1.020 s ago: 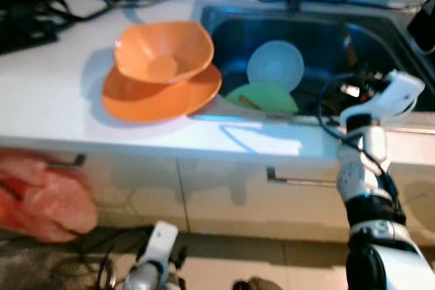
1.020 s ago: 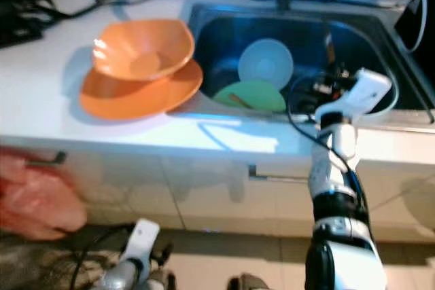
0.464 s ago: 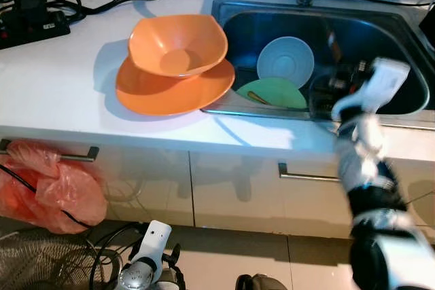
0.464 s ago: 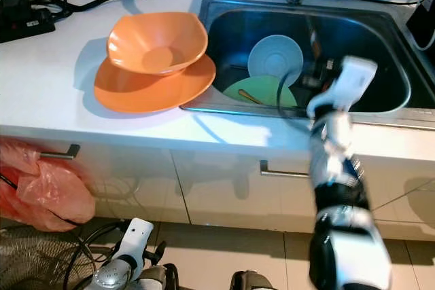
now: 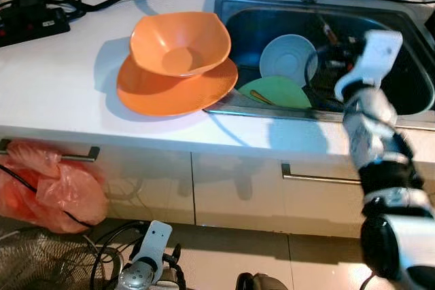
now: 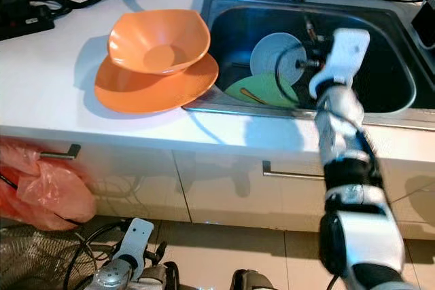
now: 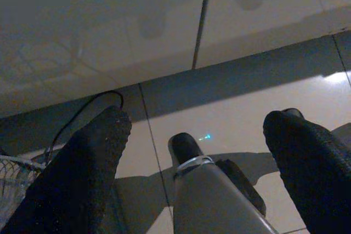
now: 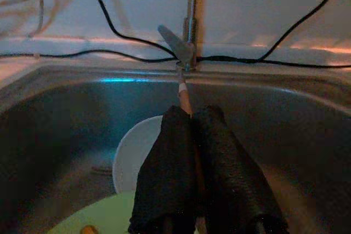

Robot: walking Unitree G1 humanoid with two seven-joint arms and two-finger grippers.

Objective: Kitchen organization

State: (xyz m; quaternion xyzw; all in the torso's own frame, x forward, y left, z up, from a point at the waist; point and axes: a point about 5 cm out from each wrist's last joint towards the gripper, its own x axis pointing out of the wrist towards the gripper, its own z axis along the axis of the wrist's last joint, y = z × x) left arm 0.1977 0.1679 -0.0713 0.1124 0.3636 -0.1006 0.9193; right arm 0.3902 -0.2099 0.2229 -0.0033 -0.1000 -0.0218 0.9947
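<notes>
Your thin stick-like utensil (image 8: pixel 183 92) now stands over the sink (image 5: pixel 401 110), pinched between the pressed-together fingers of the right gripper (image 8: pixel 193 135), which has moved level since a second ago, above the pale plate (image 5: pixel 289 59). Left gripper (image 7: pixel 192 152) hangs spread.

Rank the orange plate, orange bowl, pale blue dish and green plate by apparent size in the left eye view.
1. orange plate, widest, under the bowl.
2. orange bowl.
3. green plate and pale blue dish in the sink look alike; the green one is partly hidden, so I won't rank them.
</notes>
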